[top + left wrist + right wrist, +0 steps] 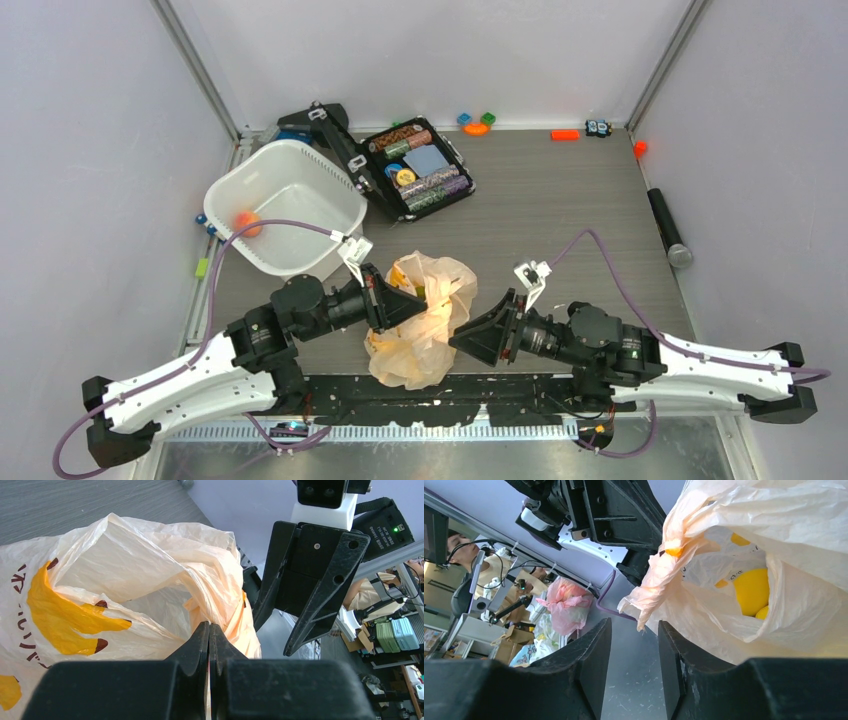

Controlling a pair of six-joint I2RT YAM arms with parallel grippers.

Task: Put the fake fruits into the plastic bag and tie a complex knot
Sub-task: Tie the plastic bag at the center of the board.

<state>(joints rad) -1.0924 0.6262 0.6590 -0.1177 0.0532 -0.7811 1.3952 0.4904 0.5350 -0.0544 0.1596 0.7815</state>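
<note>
The pale peach plastic bag [428, 325] stands between my two grippers at the table's near edge. In the right wrist view yellow fake fruits [751, 591] show through its open mouth. A small orange fruit [247, 223] lies in the white tub. My left gripper [412, 300] is shut, with a strip of the bag [150, 570] pinched between its tips [209, 630]. My right gripper [472, 338] is open and empty [634, 630]. A twisted end of the bag [651, 587] hangs just in front of its jaws. The other fruits are hidden.
A white tub [300, 146] stands at the back left. An open black case of poker chips [420, 165] lies next to it. Small coloured blocks [476, 122] lie along the back wall. A black cylinder [668, 228] lies at the right edge.
</note>
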